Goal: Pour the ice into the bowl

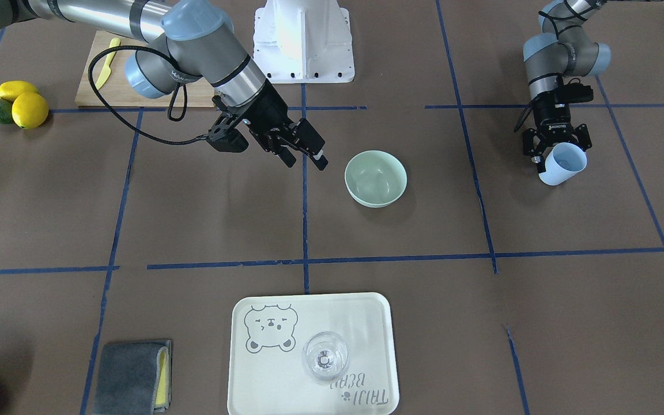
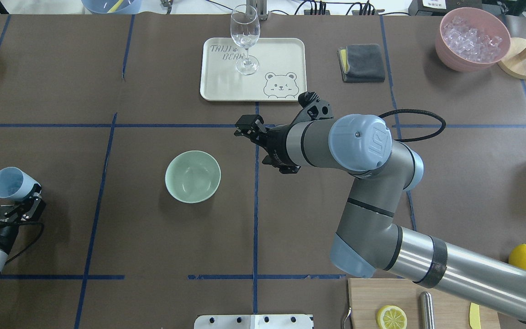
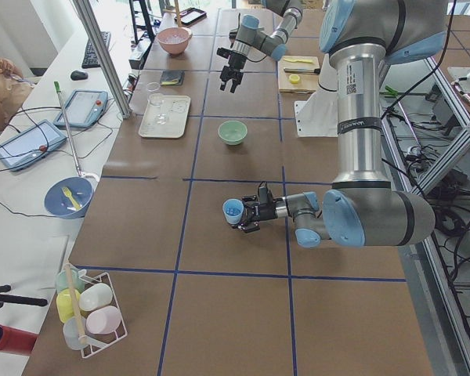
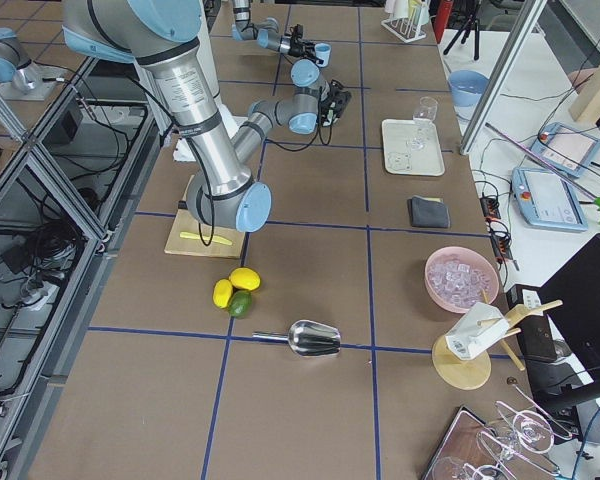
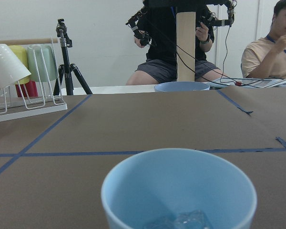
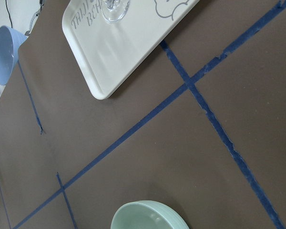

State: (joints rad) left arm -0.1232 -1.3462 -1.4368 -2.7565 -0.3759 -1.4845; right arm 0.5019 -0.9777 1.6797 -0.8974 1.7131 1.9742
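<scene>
The pale mint-green bowl (image 1: 375, 199) stands empty near the table's middle, also in the overhead view (image 2: 193, 176) and at the bottom of the right wrist view (image 6: 148, 217). My left gripper (image 1: 557, 151) is open around a light blue cup (image 1: 563, 163), standing on the table, well off to the bowl's side (image 2: 11, 183). In the left wrist view a few clear ice cubes (image 5: 181, 220) lie in the bottom of the cup (image 5: 178, 186). My right gripper (image 1: 305, 161) is open and empty, hovering just beside the bowl.
A cream tray (image 2: 226, 87) with a clear wine glass (image 2: 244, 41) lies on the operators' side. A grey cloth (image 2: 361, 62) and a pink container of ice (image 2: 472, 39) sit beyond. A cutting board (image 1: 136, 86) and lemons (image 1: 21, 104) are by the robot.
</scene>
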